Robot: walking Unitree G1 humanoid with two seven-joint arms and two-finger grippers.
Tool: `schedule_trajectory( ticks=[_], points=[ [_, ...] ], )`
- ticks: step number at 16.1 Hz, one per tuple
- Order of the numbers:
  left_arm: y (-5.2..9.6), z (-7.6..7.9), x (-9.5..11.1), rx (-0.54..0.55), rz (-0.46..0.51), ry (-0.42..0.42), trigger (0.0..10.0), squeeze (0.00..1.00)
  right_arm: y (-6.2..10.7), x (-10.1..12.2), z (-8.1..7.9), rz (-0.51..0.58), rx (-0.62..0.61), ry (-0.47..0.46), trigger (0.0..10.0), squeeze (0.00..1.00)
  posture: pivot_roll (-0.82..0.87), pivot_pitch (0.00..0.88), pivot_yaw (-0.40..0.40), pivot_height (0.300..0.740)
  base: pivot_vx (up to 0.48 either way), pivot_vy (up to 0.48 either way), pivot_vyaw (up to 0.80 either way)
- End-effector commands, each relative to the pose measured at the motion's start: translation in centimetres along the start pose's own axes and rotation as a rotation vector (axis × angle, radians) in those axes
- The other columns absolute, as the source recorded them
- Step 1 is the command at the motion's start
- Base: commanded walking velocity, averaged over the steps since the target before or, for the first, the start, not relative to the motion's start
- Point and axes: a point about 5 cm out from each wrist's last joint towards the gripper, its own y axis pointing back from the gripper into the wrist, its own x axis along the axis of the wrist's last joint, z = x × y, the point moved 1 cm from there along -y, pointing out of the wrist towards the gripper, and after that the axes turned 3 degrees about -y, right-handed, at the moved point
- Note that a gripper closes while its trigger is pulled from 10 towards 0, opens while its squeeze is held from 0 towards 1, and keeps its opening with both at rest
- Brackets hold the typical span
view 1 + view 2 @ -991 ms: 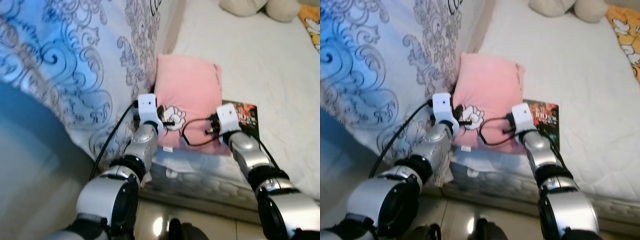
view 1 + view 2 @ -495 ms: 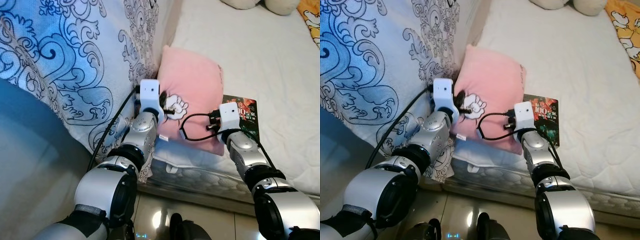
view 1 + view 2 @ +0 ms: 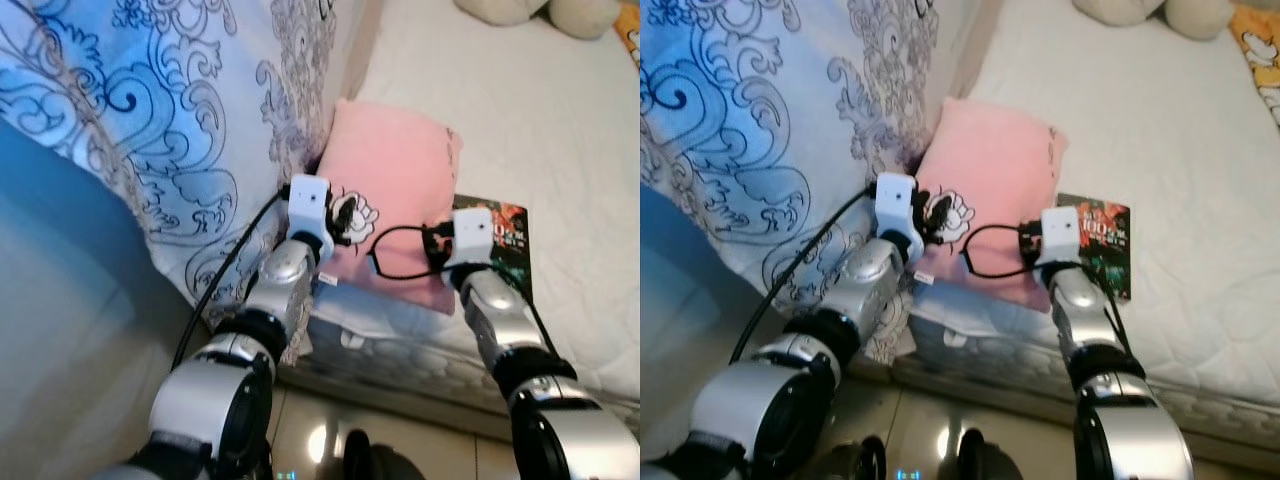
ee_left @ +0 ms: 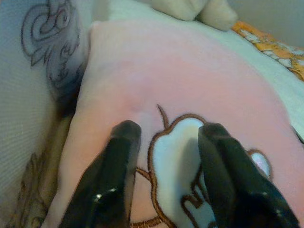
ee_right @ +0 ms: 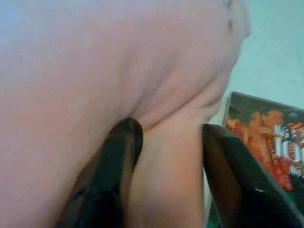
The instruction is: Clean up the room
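Both arms are out over the near edge of the bed (image 3: 560, 130) now, and the head camera has swung since a moment ago; the whole scene has slid a little, and the pink pillow (image 3: 400, 190) has turned a little clockwise, tucked against the blue-patterned quilt (image 3: 170, 120) at its nine o'clock side. The left pincer (image 4: 166, 161) hovers over the pillow's printed cartoon patch, fingers (image 4: 118, 156) apart, not closed on it. The right pincer (image 5: 168, 161) straddles a bunched fold at the pillow's near corner, its fingers (image 5: 116, 156) apart too, with pink cloth between them. At three o'clock from that corner lies a dark book (image 3: 505, 240), flat on the sheet, partly under the pillow's edge. A plush toy (image 3: 530, 10) sits far off at twelve o'clock. So little has moved; my read is the pillow has been set in place, and both hands are letting go.
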Motion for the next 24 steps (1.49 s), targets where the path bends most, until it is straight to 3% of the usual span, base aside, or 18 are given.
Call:
schedule_trajectory(
  ticks=[1,2,5,8,9,10,12,13,24],
  points=[
    [-0.1,0.4,0.8,-0.038,0.051,-0.028,10.0,1.00,0.4,0.1,0.9,0.018,-0.027,-0.018,10.0,1.00,0.08,0.151,-0.041,0.740,0.000,0.000,0.00],
    [0.7,0.1,0.6,-0.091,0.069,-0.091,10.0,1.00,1.6,-0.3,2.0,0.042,-0.098,-0.046,10.0,1.00,0.10,0.082,-0.022,0.740,0.000,0.000,0.00],
    [2.5,0.1,-0.8,-0.171,0.067,-0.149,10.0,1.00,4.1,-0.9,2.2,0.122,-0.138,-0.058,10.0,1.00,0.10,0.002,0.004,0.740,0.000,0.000,0.00],
    [3.8,-0.7,-0.8,-0.134,0.093,-0.123,10.0,1.00,6.4,-0.8,2.3,0.192,-0.187,-0.071,10.0,1.00,0.10,0.000,0.031,0.740,0.000,0.000,0.00],
    [5.5,-1.5,-0.7,-0.093,0.119,-0.114,10.0,1.00,8.6,-0.7,2.1,0.229,-0.215,-0.066,10.0,1.00,0.10,0.000,0.037,0.740,0.000,0.000,0.00],
    [5.5,-1.5,-0.7,-0.093,0.119,-0.114,10.0,1.00,8.6,-0.7,2.1,0.229,-0.215,-0.066,10.0,1.00,0.10,0.000,0.037,0.740,0.000,0.000,0.00],
    [7.9,-2.3,-1.5,-0.051,0.118,-0.079,10.0,1.00,11.3,-1.2,1.7,0.231,-0.257,-0.030,10.0,1.00,0.10,0.000,0.032,0.740,0.000,0.000,0.00],
    [8.6,-2.8,-2.0,-0.024,0.107,-0.055,10.0,0.00,12.0,-1.8,1.4,0.205,-0.263,-0.002,10.0,0.00,0.09,0.000,0.029,0.740,0.000,0.000,0.00],
    [8.6,-2.8,-2.0,-0.024,0.107,-0.055,10.0,0.00,12.0,-1.8,1.4,0.205,-0.263,-0.002,10.0,0.00,0.09,0.000,0.029,0.740,0.000,0.000,0.00]
  ],
)
